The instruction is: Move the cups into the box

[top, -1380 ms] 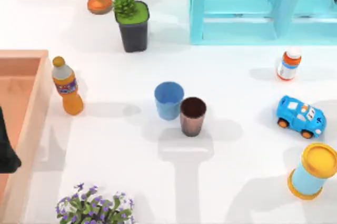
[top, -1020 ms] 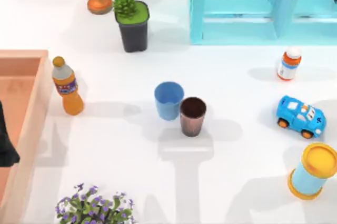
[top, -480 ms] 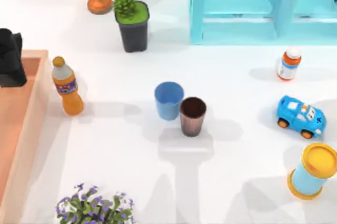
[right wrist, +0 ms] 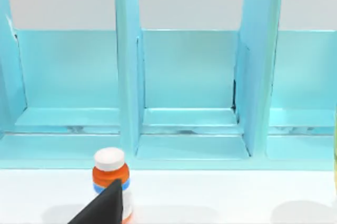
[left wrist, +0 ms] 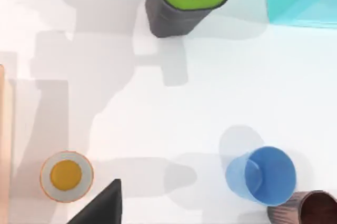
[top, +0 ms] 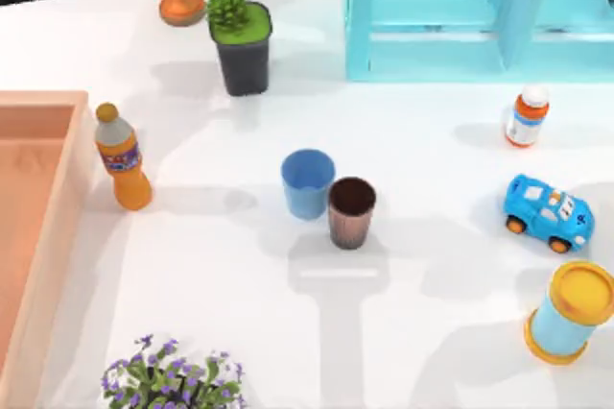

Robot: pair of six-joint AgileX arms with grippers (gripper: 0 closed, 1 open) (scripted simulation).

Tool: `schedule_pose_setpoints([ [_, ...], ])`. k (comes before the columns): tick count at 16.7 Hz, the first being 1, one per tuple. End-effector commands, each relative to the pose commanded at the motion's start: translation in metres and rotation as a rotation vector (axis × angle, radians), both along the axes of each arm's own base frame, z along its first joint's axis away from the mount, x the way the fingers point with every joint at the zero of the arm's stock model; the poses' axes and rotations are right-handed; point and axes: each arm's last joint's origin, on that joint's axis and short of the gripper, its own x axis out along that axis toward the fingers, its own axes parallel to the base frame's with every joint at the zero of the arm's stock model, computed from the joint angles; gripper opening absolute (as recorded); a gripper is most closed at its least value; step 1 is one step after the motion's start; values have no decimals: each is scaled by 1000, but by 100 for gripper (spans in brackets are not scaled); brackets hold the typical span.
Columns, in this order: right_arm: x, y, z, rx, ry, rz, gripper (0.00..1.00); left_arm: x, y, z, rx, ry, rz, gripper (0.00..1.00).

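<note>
At table centre: blue cup [top: 308, 182] touching brown cup [top: 351, 212] | box [top: 50, 236] left | gripper states: cannot tell

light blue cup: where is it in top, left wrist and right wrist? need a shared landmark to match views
Top view: light blue cup stands near the table's middle, beside the brown cup.
Left wrist view: it sits at, the brown cup next to it.
Right wrist view: not in it.
Shared landmark: the black plant pot, also at; the orange bottle appears cap-on at.
</note>
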Motion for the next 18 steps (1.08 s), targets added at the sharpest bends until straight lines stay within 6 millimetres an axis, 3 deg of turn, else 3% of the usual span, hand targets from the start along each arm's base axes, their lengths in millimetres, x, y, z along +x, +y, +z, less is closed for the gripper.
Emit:
schedule_pose_setpoints([
  [4,0,0,0,0,0,0,100,57,-65,-23,52,231,-17,100],
  [7,0,0,0,0,0,0,100,81,-112,-58,111,377,-23,100],
  [10,0,0,0,0,0,0,100,90,-148,-95,172,490,-25,100],
  [13,0,0,0,0,0,0,100,90,-172,-127,223,565,-25,100],
  [15,0,0,0,0,0,0,100,88,-181,-140,245,594,-26,100],
  [18,0,0,0,0,0,0,100,87,-184,-144,252,603,-26,100],
])
